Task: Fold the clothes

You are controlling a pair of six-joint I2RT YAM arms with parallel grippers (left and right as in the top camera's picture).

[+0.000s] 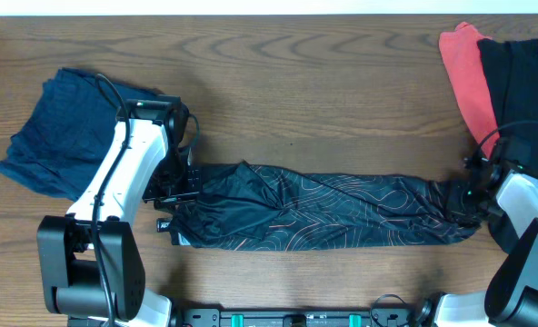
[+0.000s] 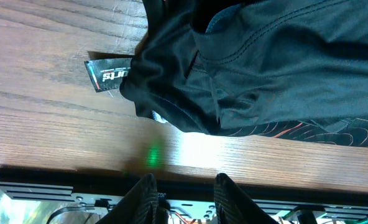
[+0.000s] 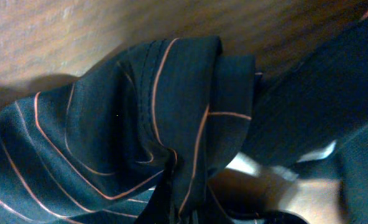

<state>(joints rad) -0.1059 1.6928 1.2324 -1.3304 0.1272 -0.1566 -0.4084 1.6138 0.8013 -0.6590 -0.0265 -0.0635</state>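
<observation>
A black jersey [image 1: 323, 213] with thin orange contour lines lies in a long crumpled band across the table's middle. In the right wrist view its fabric [image 3: 140, 112] bunches into folds right at the jaws. My right gripper [image 1: 470, 194] is at the band's right end, shut on a pinch of that cloth [image 3: 174, 168]. Over the band's left end hangs my left gripper [image 1: 173, 194]. Its fingers [image 2: 143, 196] stand apart with nothing between them, and the jersey's hem [image 2: 171, 81] lies beyond them. A black label [image 2: 107, 73] sticks out from that hem.
A navy garment [image 1: 55, 127] lies crumpled at the far left behind the left arm. A red garment [image 1: 464, 73] and a black one [image 1: 523, 82] lie at the back right corner. The arms' base rail [image 1: 305, 318] runs along the front edge.
</observation>
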